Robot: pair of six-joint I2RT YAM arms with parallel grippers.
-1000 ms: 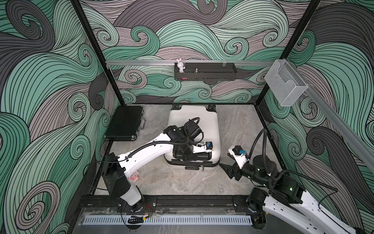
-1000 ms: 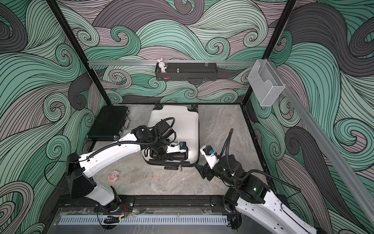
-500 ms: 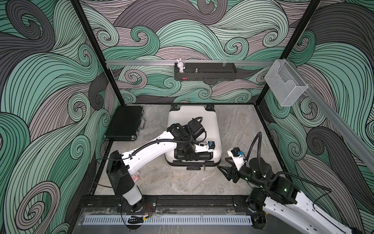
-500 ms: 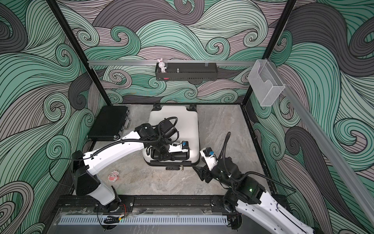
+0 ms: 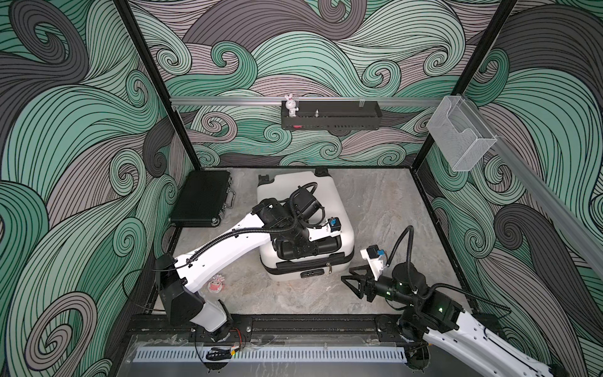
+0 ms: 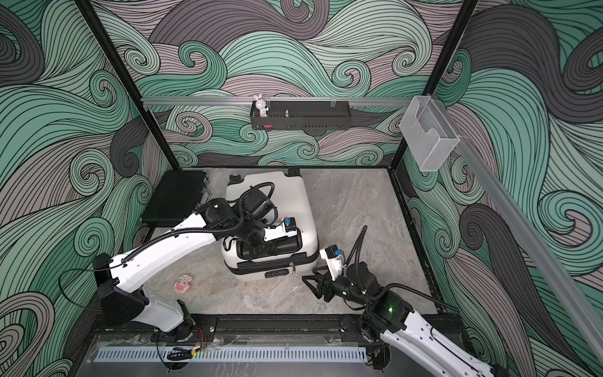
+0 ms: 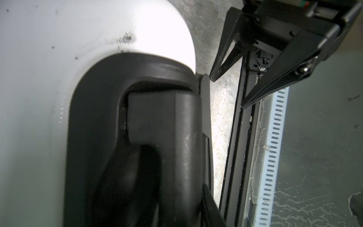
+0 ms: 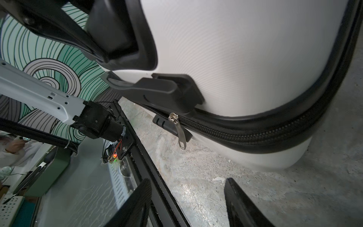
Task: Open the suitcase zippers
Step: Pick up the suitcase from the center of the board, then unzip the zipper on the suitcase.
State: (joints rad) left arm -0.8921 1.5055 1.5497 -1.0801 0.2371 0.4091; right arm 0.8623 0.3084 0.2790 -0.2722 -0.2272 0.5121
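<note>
A robot lab's test cell: wave-printed panels [image 5: 293, 49] on black posts [image 5: 157, 81] wall in the suitcase [image 5: 280, 187] on three sides. An aluminium bar [image 5: 228, 102] runs behind it. A white left arm [image 5: 228, 251] and right arm [image 5: 479, 336] stand on a black rail [image 5: 310, 326] before it.

the grey marbled tabletop [image 5: 375, 212] carries the white suitcase [image 5: 337, 199], a black briefcase [image 5: 202, 199] and a small pink toy [image 5: 215, 283].

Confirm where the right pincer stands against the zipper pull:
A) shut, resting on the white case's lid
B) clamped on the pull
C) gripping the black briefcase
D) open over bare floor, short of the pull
D: the right wrist view shows the right pincer with its tips apart over the floor, nothing between them, while the zipper pull hangs free on the suitcase beyond them.
</note>
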